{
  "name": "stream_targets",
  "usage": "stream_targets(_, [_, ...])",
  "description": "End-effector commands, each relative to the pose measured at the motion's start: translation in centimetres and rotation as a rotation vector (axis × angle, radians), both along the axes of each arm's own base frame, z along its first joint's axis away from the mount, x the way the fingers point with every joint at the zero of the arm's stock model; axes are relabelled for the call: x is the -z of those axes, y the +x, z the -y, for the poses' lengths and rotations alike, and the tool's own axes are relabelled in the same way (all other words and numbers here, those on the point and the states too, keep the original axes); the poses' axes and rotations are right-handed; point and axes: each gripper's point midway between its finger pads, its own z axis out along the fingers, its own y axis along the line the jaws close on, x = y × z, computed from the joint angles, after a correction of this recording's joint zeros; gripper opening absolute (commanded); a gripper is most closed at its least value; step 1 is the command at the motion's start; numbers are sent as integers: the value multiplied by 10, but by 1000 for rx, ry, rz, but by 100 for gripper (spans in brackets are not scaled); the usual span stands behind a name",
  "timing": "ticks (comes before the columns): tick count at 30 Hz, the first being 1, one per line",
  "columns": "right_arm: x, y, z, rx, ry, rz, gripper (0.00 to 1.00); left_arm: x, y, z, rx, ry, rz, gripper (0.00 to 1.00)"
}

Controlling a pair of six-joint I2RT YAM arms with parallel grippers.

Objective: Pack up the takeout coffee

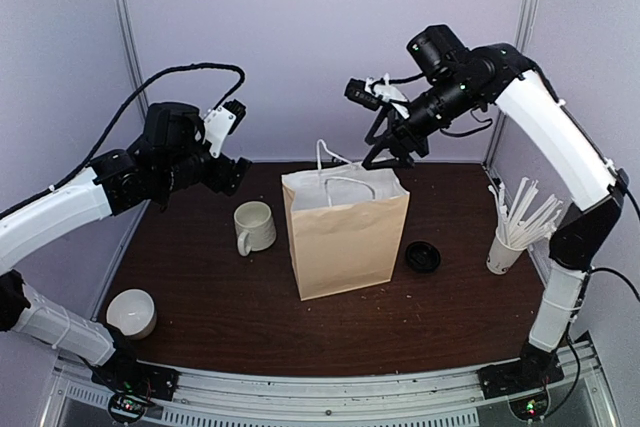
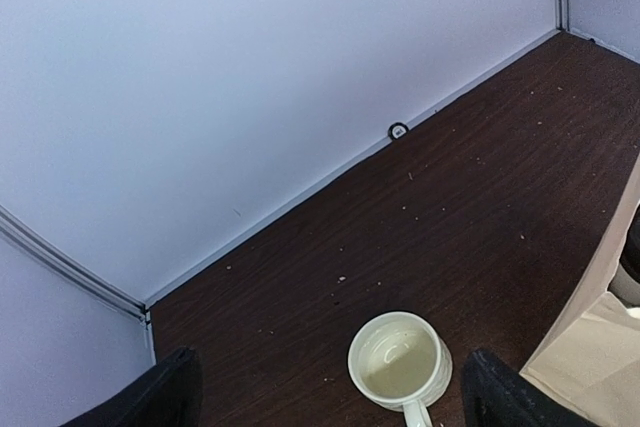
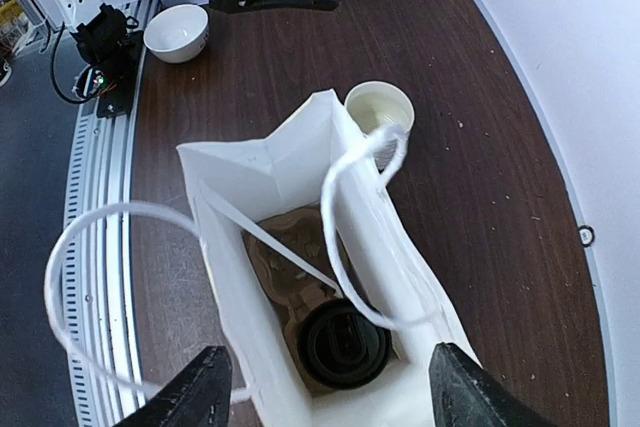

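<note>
In the middle of a dark wooden table (image 1: 220, 337) stands an upright tan paper bag (image 1: 345, 232) with white cord handles, its mouth open. The takeout coffee (image 3: 343, 344) sits upright at the very bottom of this bag. From the right wrist camera looking down at a slant, only its round black lid shows, resting beside a brown card insert whose shape is hard to make out. The right gripper (image 1: 385, 152) hangs above the bag's mouth, near the back right corner. Its two black fingers (image 3: 200, 392) are spread wide apart on either side of the opening, with nothing between them, and they touch neither cup nor bag. The left gripper (image 1: 228, 172) is raised over the back left part of the table, apart from the bag. Its fingers (image 2: 160, 397) are also spread wide and empty. Just below it, a cream mug (image 1: 253, 227) with a handle stands just left of the bag, apart from it, and looks empty inside. A white bowl (image 1: 131, 313) sits near the front left corner. To the right of the bag a round black disc (image 1: 422, 256) lies flat on the table, and further right a white cup of straws (image 1: 510, 237) stands by the wall.
</note>
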Motion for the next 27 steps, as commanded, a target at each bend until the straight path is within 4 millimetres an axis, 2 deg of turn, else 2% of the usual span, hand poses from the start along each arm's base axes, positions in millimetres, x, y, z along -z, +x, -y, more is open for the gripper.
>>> stream_targets(1, [-18,-9,44,58,-32,89,73,-20,1,-2,-1,-42,60,94])
stream_targets(2, [-16,-4,53,89,-37,95,73,-20,1,-3,-4,-43,62,94])
stream_targets(5, [-11,28,87,272,-18,102,73,-22,2,-6,-19,-44,69,94])
stream_targets(10, [-25,70,150,542,93,124,75,-26,6,-16,-70,-45,83,94])
stream_targets(12, [-29,85,181,681,115,152,82,-28,7,-21,-92,-41,92,95])
stream_targets(14, [-30,101,218,845,123,180,98,-30,9,-29,-129,-36,107,95])
stream_targets(15, [-30,107,236,920,115,196,99,-32,11,-34,-154,-34,114,96])
stream_targets(19, [-45,112,287,1110,150,278,100,-40,22,-68,-269,-68,115,98])
stream_targets(24, [-63,106,345,1431,210,387,99,-39,32,-96,-346,-110,69,97])
stream_targets(27, [-61,100,357,1468,218,405,99,-35,36,-102,-361,-129,56,98])
